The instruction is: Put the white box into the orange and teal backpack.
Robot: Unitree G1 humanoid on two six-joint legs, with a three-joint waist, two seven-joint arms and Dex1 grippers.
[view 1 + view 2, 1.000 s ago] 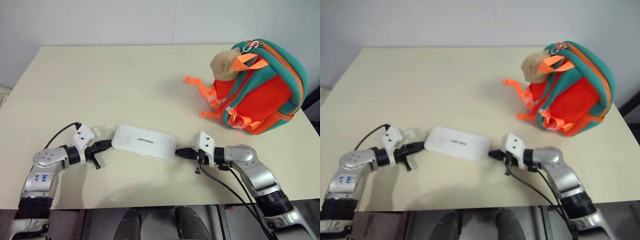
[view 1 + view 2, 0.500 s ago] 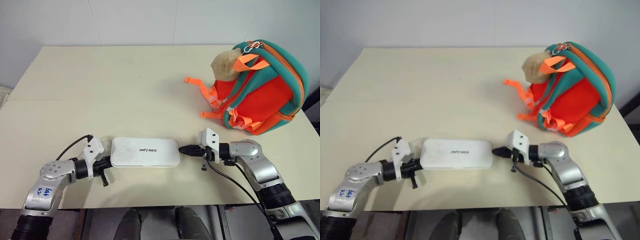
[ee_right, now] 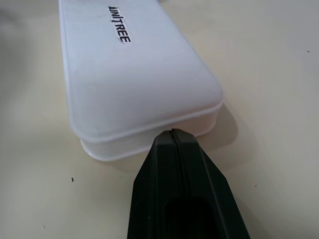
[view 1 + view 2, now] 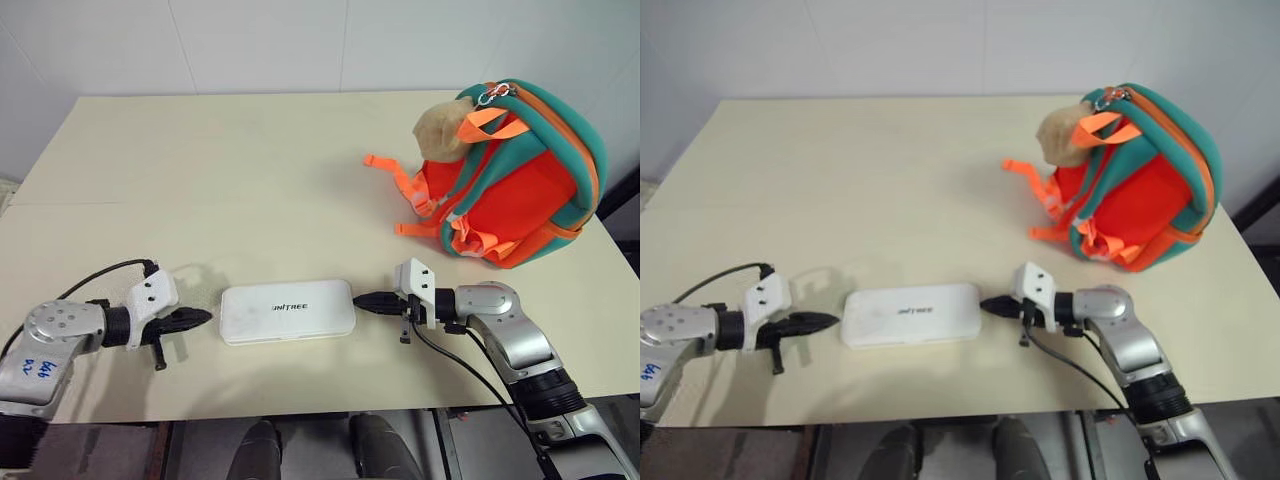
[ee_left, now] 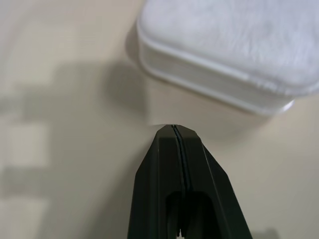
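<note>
The white box (image 4: 287,311) lies flat near the table's front edge, dark lettering on top. My left gripper (image 4: 203,317) is shut and points at the box's left end, with a small gap between them; the left wrist view shows the closed tip (image 5: 173,129) short of the box (image 5: 229,55). My right gripper (image 4: 360,298) is shut too, its tip (image 3: 173,132) right at the box's right end (image 3: 149,134). The orange and teal backpack (image 4: 520,180) stands at the table's far right, well behind the right arm.
A tan plush toy (image 4: 445,128) hangs at the backpack's top left. Orange straps (image 4: 388,166) trail from the backpack onto the cream table (image 4: 220,180). The table's front edge runs just below both arms, and its right edge passes close by the backpack.
My left gripper has drawn back to the left, off the box's left end, leaving a gap. The box, slanted a second ago, now lies almost square to the front edge. The right gripper has barely moved.
</note>
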